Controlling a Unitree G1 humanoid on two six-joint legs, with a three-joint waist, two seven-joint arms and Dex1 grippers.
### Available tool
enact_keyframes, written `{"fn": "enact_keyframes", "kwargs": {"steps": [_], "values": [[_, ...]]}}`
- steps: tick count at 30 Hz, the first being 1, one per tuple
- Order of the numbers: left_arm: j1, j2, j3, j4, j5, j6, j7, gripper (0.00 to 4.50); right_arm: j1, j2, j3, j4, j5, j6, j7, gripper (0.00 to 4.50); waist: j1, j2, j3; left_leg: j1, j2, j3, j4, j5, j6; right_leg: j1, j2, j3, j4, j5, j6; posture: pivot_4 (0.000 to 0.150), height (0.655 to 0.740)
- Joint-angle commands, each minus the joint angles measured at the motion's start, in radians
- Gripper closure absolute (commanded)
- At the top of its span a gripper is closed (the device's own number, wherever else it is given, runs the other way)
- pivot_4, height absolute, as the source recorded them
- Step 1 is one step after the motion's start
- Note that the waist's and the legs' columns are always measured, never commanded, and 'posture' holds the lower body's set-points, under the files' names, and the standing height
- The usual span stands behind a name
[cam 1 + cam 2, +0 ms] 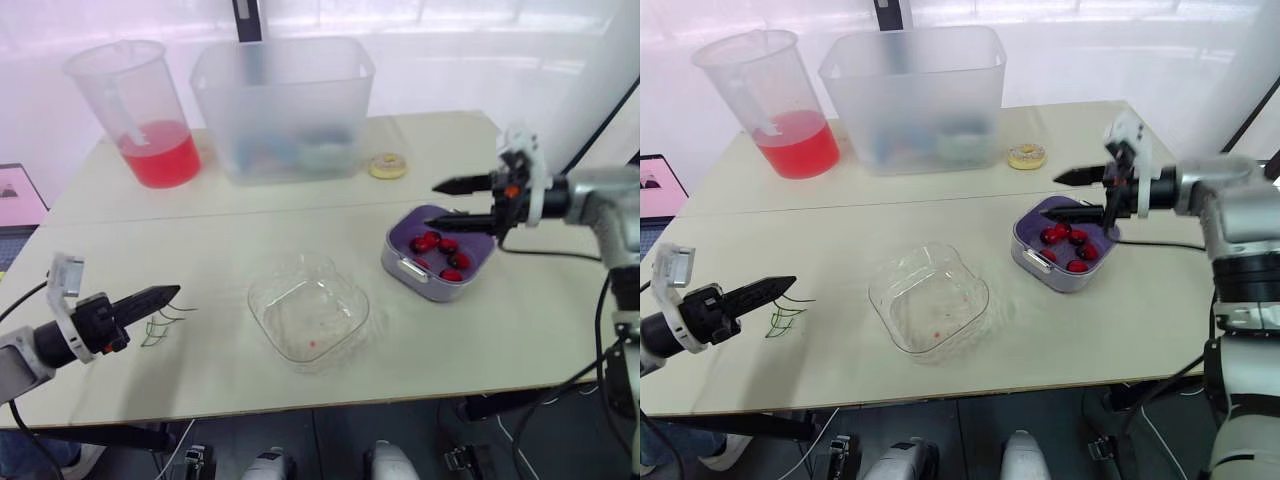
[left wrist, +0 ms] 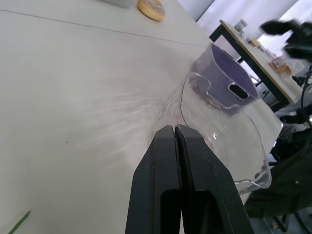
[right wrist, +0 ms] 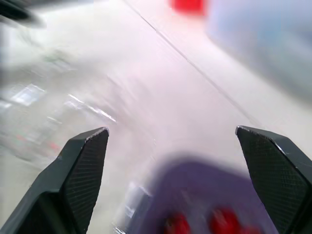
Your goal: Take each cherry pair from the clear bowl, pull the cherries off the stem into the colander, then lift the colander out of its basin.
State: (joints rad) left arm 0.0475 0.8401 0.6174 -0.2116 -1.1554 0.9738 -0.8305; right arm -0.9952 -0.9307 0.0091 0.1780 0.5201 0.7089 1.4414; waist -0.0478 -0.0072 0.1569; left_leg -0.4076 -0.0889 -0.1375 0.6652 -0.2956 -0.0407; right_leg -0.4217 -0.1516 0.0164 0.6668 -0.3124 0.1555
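The clear bowl (image 1: 308, 315) sits at the table's middle front with no cherries in it, just a red speck. The purple colander (image 1: 440, 250) in its basin holds several red cherries (image 1: 441, 252). My right gripper (image 1: 440, 201) is open, hovering just above the colander's far left rim. Near the table's left front my left gripper (image 1: 172, 293) is shut, with a thin green stem in it, pointing toward the bowl. Several bare green stems (image 1: 160, 325) lie on the table just under and beside its tip.
A pitcher (image 1: 145, 112) with red liquid stands at the back left. Beside it is a large frosted tub (image 1: 283, 105). A small doughnut-like ring (image 1: 387, 166) lies behind the colander. A laptop edge (image 1: 15, 200) shows at the far left.
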Motion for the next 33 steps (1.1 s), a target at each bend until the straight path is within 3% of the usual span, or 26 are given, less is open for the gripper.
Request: {"fn": "enact_keyframes", "kwargs": {"steps": [1, 8, 14, 15, 17, 25, 28, 33], "values": [[0.027, 0.006, 0.061, 0.013, 0.005, -0.013, 0.001, 4.5, -0.035, -0.004, -0.018, -0.15, 0.126, 0.102, 0.068, 0.03, 0.002, 0.0, 0.0, 0.0, 0.0, 0.0, 0.0, 0.0, 0.0, 0.0, 0.0, 0.0, 0.0, 0.0, 0.0, 0.15, 0.74], [0.1, -0.006, 0.081, 0.151, 0.146, -0.028, 0.133, 4.5, -0.021, 0.061, 0.0, -0.229, 0.177, 0.137, 0.039, 0.03, 0.005, 0.0, 0.0, 0.0, -0.001, 0.0, 0.0, 0.0, 0.0, 0.001, -0.001, 0.0, 0.0, 0.0, 0.0, 0.15, 0.74], [0.084, -0.051, 0.076, 0.187, 0.159, -0.008, 0.199, 4.5, -0.011, 0.084, 0.008, -0.248, 0.187, 0.133, 0.029, 0.03, 0.006, 0.0, 0.0, 0.0, -0.001, -0.001, 0.001, 0.0, 0.0, 0.001, -0.001, -0.001, 0.0, 0.0, 0.0, 0.15, 0.74], [0.079, -0.059, 0.081, 0.188, 0.154, -0.004, 0.213, 4.05, -0.009, 0.084, 0.011, -0.249, 0.184, 0.129, 0.029, 0.0, 0.006, 0.0, 0.0, 0.0, -0.001, -0.001, 0.001, 0.0, 0.0, 0.001, -0.001, -0.001, 0.0, 0.0, 0.0, 0.15, 0.74], [0.072, -0.053, 0.118, 0.217, 0.154, -0.01, 0.222, 3.64, -0.005, 0.083, 0.01, -0.251, 0.182, 0.126, 0.025, 0.0, 0.005, -0.001, 0.0, 0.0, -0.001, -0.001, 0.001, 0.0, 0.0, 0.001, -0.001, 0.0, 0.0, 0.0, 0.0, 0.15, 0.74], [0.041, 0.023, 0.203, 0.286, 0.179, -0.041, 0.182, 0.07, 0.004, 0.078, 0.006, -0.25, 0.182, 0.125, 0.014, 0.0, 0.005, -0.001, 0.0, 0.0, -0.001, -0.001, 0.001, 0.0, 0.0, 0.0, -0.001, 0.0, 0.001, 0.0, 0.0, 0.15, 0.74], [-0.007, 0.036, 0.23, 0.274, 0.153, -0.049, 0.174, 0.07, 0.006, 0.074, 0.007, -0.251, 0.178, 0.125, 0.011, 0.0, 0.007, -0.001, 0.0, 0.0, -0.001, -0.001, 0.001, 0.0, 0.0, 0.001, -0.001, -0.001, 0.0, 0.0, 0.0, 0.15, 0.74], [-0.152, 0.057, 0.189, 0.091, -0.017, 0.035, 0.156, 0.07, 0.01, 0.031, -0.002, -0.249, 0.17, 0.167, -0.015, 0.0, 0.009, -0.001, 0.0, 0.0, -0.001, -0.002, 0.001, 0.0, 0.0, 0.001, -0.001, -0.001, 0.001, 0.0, 0.0, 0.15, 0.74]]}}
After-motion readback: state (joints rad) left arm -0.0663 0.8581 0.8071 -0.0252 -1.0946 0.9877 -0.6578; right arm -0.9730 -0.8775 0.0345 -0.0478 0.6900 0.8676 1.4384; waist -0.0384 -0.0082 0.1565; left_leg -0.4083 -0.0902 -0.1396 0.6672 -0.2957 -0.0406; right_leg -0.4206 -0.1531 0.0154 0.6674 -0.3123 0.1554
